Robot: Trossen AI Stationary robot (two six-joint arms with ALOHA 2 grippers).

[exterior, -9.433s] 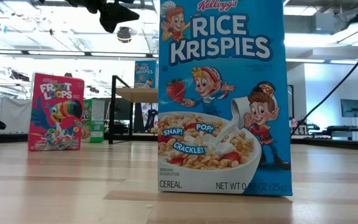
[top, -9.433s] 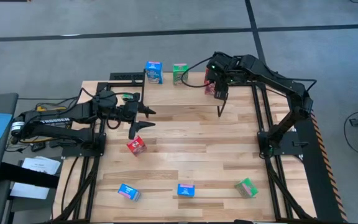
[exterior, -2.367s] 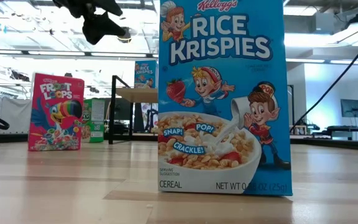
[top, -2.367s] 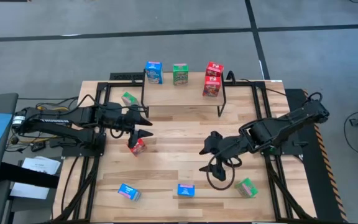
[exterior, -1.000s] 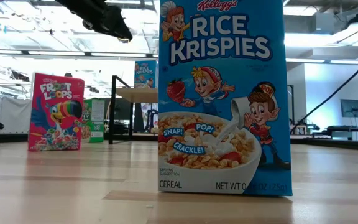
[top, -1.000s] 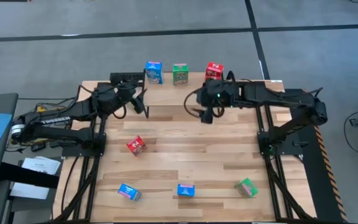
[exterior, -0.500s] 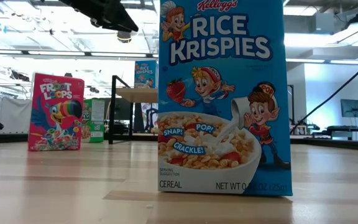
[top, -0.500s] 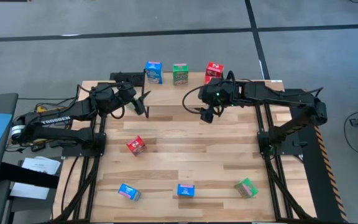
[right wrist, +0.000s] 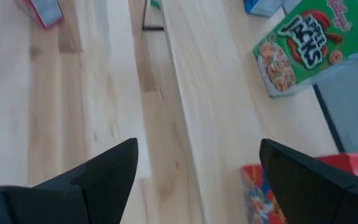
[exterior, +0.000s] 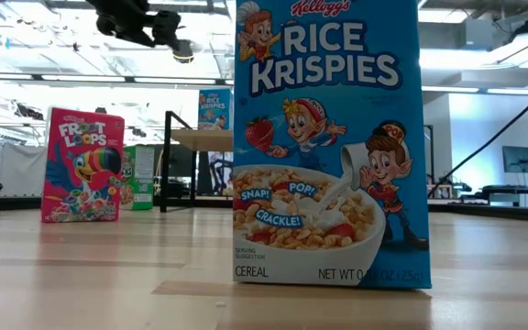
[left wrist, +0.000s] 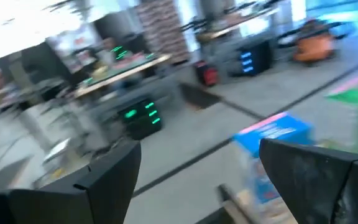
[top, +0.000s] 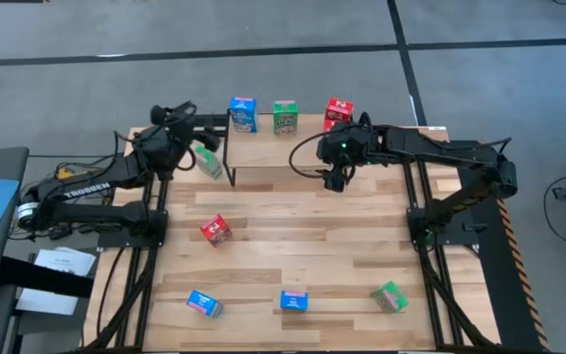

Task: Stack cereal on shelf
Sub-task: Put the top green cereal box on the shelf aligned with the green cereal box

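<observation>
The shelf (top: 288,149) stands at the table's far side and carries a blue cereal box (top: 243,113), a green one (top: 284,116) and red ones (top: 337,110). A further green box (top: 207,160) sits on the table by the shelf's left end. Loose on the table lie a red box (top: 215,228), two blue boxes (top: 203,303) (top: 294,300) and a green one (top: 389,295). My left gripper (top: 187,116) (left wrist: 197,149) hovers open near the far left corner, pointing level. My right gripper (top: 332,180) (right wrist: 197,143) hangs open over the shelf's front edge.
In the low view a blue box (exterior: 328,142) stands right before the camera and hides much of the table; a red box (exterior: 83,165) stands to its left. A black strip (top: 204,122) lies along the far edge left of the shelf. Bare tabletop (top: 312,236) spans the middle.
My left gripper has drawn back from the green box beside the shelf's left end, gone up and toward the table's far left corner, swung round and opened. That green box stays on the table. My right gripper has tipped away from straight down over the shelf's front edge.
</observation>
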